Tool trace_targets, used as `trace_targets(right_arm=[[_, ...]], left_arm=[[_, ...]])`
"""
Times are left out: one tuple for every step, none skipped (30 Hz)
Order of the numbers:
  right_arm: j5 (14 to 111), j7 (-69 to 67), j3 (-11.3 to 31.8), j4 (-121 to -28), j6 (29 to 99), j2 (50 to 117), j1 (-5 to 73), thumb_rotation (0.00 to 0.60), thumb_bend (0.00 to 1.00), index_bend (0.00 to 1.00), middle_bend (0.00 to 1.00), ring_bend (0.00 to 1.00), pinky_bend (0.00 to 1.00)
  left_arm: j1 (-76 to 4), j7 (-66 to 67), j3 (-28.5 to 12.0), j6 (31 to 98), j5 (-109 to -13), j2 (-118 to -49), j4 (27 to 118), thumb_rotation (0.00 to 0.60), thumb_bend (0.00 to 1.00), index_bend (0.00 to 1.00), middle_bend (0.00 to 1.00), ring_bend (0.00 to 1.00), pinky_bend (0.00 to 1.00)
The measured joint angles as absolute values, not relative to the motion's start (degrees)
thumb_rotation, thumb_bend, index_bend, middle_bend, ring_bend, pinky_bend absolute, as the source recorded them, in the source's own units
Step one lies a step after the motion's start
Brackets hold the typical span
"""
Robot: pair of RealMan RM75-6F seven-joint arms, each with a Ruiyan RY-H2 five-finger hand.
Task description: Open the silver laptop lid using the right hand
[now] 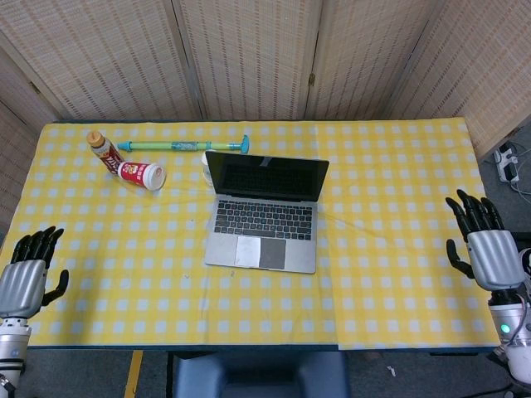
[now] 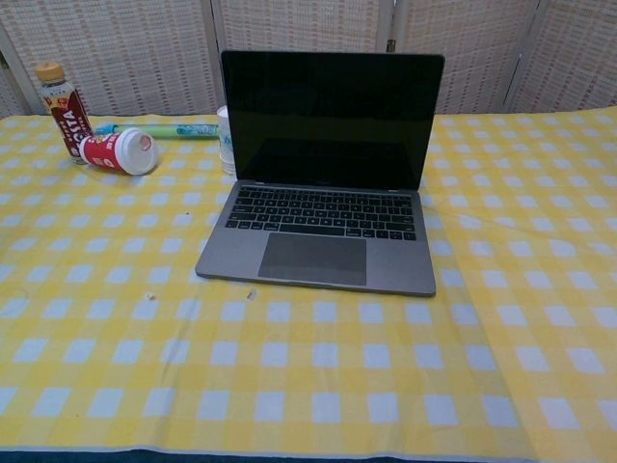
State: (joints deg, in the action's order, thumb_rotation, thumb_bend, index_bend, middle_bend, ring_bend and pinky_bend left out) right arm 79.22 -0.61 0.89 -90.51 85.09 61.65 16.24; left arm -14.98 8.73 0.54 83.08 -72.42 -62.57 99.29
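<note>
We see the laptop [image 1: 265, 211] in the middle of the table [image 1: 398, 166], its lid upright and dark screen facing us, so the opening looks done. Our right hand [image 1: 483, 253] hangs off the table's right edge, fingers spread, holding nothing; our left hand [image 1: 26, 275] sits over the table near the left edge, empty. Both keep well apart from the laptop, likely parked clear. A bottle [image 1: 103, 151] stands and a cup [image 1: 141, 175] lies at the far left.
</note>
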Motion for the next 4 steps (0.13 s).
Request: trace_targets(right_arm=[[79.5, -1.2, 0.7, -90.1, 85.8, 62.0, 15.4, 0.600, 0.59, 0.00, 0.00, 0.02, 0.00], [79.7, -1.8, 0.5, -89.8, 86.6, 62.5, 14.4, 0.600, 0.59, 0.00, 0.00, 0.02, 0.00], [80.0, -2.2, 0.3, -89.6, 87.1, 62.9, 13.7, 0.600, 0.59, 0.00, 0.00, 0.02, 0.00], [80.2, -2.6, 0.2, -89.4, 87.5, 63.2, 13.1, 0.600, 0.59, 0.00, 0.00, 0.02, 0.00]], left_arm=[[-14.4, 9.1, 0.8, 83.5, -72.8, -62.5, 99.8, 0.600, 0.55, 0.03, 0.09, 0.05, 0.00], [-13.9, 9.4, 1.0, 84.0, -73.1, -62.5, 100.3, 0.600, 0.55, 0.03, 0.09, 0.05, 0.00], [-13.5, 9.6, 1.1, 84.5, -73.5, -62.5, 100.7, 0.600, 0.55, 0.03, 0.09, 0.05, 0.00], [-13.2, 9.7, 1.2, 85.2, -74.1, -62.6, 100.9, 0.600, 0.55, 0.03, 0.09, 0.05, 0.00]])
